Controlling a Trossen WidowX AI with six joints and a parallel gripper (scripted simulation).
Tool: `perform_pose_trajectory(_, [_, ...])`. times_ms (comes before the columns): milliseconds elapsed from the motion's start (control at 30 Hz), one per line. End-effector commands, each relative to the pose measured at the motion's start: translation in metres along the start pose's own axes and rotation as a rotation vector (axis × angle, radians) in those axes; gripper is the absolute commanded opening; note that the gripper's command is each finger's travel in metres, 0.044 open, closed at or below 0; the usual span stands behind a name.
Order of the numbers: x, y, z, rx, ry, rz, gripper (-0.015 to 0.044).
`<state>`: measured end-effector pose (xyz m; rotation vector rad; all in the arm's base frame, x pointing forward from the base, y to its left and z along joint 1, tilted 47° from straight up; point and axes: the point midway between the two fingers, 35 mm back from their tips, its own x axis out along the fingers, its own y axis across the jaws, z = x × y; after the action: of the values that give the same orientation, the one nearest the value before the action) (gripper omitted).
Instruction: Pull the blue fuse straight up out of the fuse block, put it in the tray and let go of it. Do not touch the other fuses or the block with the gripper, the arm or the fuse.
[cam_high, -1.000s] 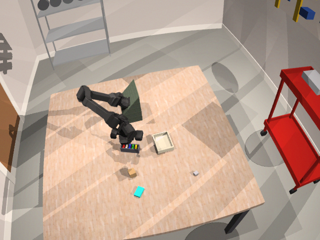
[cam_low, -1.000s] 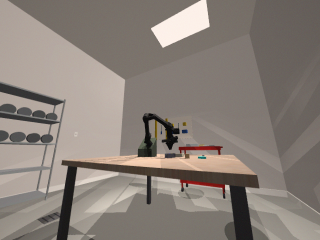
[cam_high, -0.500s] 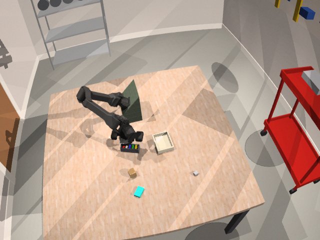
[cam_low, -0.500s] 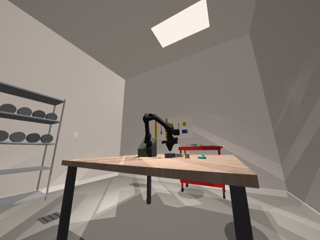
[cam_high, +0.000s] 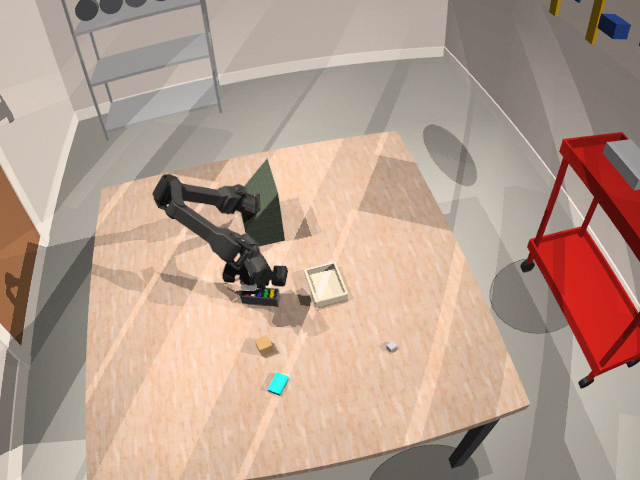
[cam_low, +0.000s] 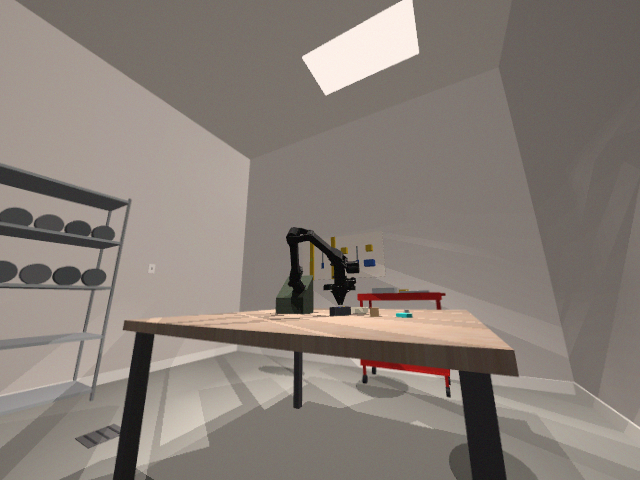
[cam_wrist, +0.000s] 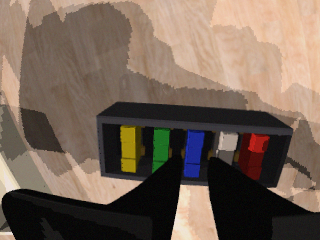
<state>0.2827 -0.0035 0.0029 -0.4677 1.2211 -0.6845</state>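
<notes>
Hovering above the dark rectangular fuse block (cam_wrist: 194, 143) on the wooden desk (cam_high: 361, 310), the black claw (cam_wrist: 194, 168), narrowly parted and empty, should descend straddling only the seated blue fuse (cam_wrist: 194, 152).

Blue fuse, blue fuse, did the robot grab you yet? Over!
Gripper part open, holding nothing, hovering above the fuse block. Blue fuse seated in its slot, lined up with the finger gap. Green fuse and white fuse close beside it. Tray waiting.
</notes>
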Motion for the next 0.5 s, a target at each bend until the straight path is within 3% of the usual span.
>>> perform_pose_trajectory(0, [0.005, -0.0005, -0.001, -0.005, -0.001, -0.004, 0.0072])
perform_pose_trajectory(467, [0.0114, -0.0006, -0.0011, -0.005, -0.001, -0.005, 0.0072])
